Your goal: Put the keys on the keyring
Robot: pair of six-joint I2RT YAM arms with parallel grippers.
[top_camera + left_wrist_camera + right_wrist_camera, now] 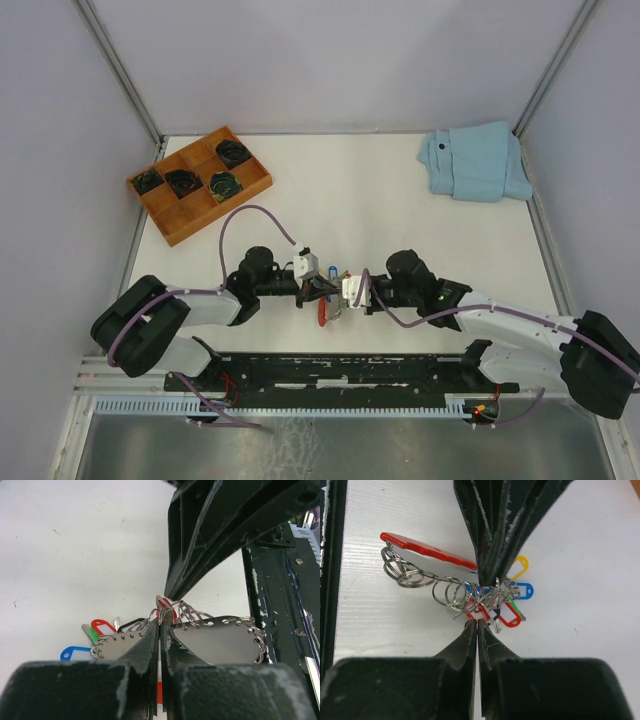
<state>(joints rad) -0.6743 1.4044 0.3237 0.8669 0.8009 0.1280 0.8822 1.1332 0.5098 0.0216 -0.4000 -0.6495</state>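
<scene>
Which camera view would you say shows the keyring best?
The right wrist view: the keyring lies spread out, with its red band, rings and coloured tags all visible. The left wrist view shows its rings and coloured tags partly hidden by the fingers; the top external view shows a tiny cluster.

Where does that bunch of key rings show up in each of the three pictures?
Top external: keyring just below centre.
Left wrist: keyring at centre.
Right wrist: keyring centre-left.
Shared landmark: the blue tag, clearest in both wrist views.
</scene>
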